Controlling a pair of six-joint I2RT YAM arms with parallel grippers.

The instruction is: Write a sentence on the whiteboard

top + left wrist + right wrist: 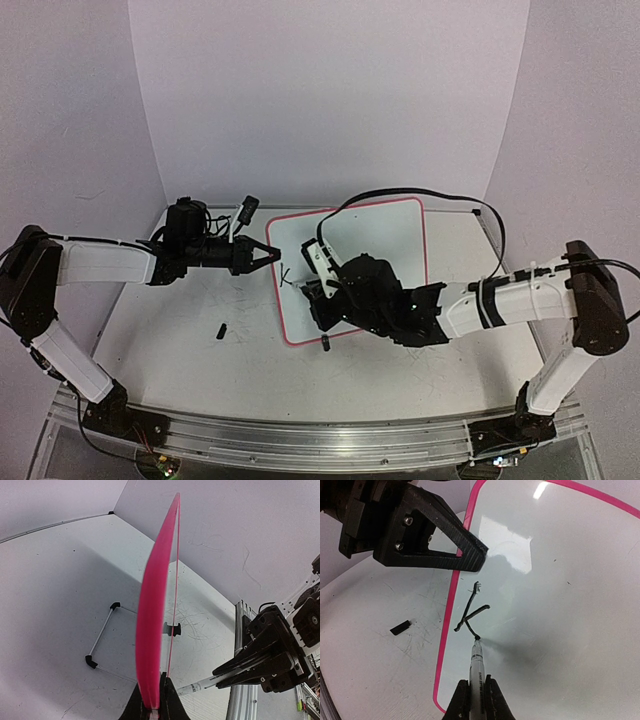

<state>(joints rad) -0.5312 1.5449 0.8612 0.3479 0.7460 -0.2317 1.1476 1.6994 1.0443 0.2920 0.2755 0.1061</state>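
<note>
1. The board [370, 240], white with a pink rim, is held up, tilted, over the middle of the worktop [170, 345]. From the left wrist it shows edge-on as a thin pink blade.
2. A black K [470, 612] is written near the board's left edge. No other letters show.
3. The marker [477, 662] has a white barrel, and its dark tip meets the board at the end of the K's lower stroke.
4. The right gripper [476, 686] is closed on the marker, one finger on each side of the barrel.
5. The left gripper [262, 256] is clamped on the board's left edge, just above the K.
6. A small black piece lies on the worktop, seen just past the board's near edge.
7. A short black piece [220, 328] lies on the worktop to the left of the board, apart from it. What it is cannot be told.
8. A thin wire frame [102, 640] with black ends lies on the worktop, behind and below the raised board.
9. The worktop is grey-white, dull and heavily scratched. An aluminium rail [300, 435] along its near edge carries both arm bases.
10. Plain pale lilac walls [330, 100] close in the worktop on the left, back and right.
</note>
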